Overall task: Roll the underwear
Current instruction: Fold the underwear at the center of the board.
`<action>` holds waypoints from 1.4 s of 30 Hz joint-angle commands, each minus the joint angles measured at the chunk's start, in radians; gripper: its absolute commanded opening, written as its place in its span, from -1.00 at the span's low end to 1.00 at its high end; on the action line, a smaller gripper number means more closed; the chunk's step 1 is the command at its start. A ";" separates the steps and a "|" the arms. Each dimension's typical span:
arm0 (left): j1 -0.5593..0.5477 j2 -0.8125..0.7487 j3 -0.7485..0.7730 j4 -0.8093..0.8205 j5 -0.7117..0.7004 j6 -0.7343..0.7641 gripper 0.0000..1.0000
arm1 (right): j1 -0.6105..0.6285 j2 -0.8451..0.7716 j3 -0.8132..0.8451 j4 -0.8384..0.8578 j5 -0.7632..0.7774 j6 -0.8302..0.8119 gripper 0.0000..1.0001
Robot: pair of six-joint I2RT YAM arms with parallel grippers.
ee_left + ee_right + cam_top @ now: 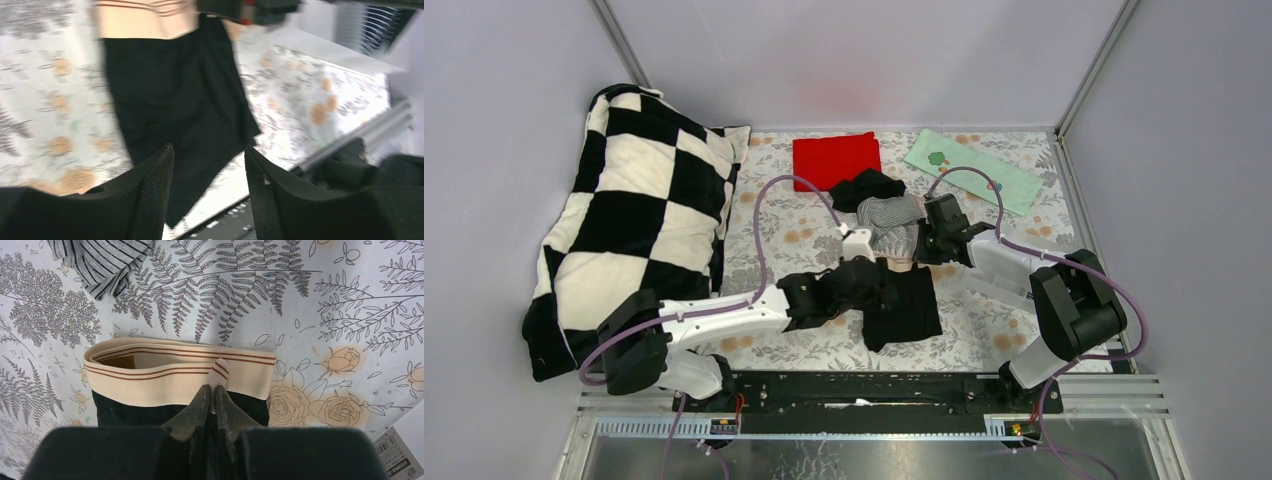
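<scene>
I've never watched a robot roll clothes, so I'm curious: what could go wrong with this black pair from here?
The right gripper pinches only a small fold of the cream waistband, so it might slip free. The left gripper is open, holding nothing, so the black underwear could bunch. The grey striped pair lies close and might get dragged.

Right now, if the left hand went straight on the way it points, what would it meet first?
Most likely the black briefs, spread flat on the table straight ahead of the open left hand. The view is blurred, so depth is unclear.
</scene>
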 commanded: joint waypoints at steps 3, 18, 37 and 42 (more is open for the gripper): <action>0.067 -0.047 -0.074 -0.058 -0.073 -0.006 0.20 | -0.007 -0.014 0.029 -0.001 0.033 -0.020 -0.74; 0.117 -0.061 -0.112 -0.070 -0.080 0.012 0.22 | -0.007 -0.181 0.078 -0.167 0.124 -0.076 -0.34; 0.127 -0.062 -0.141 -0.070 -0.072 0.001 0.23 | -0.004 -0.059 -0.016 -0.124 -0.054 0.015 -0.71; 0.129 -0.058 -0.144 -0.070 -0.072 0.001 0.23 | -0.002 -0.042 0.010 -0.207 0.092 -0.018 -0.71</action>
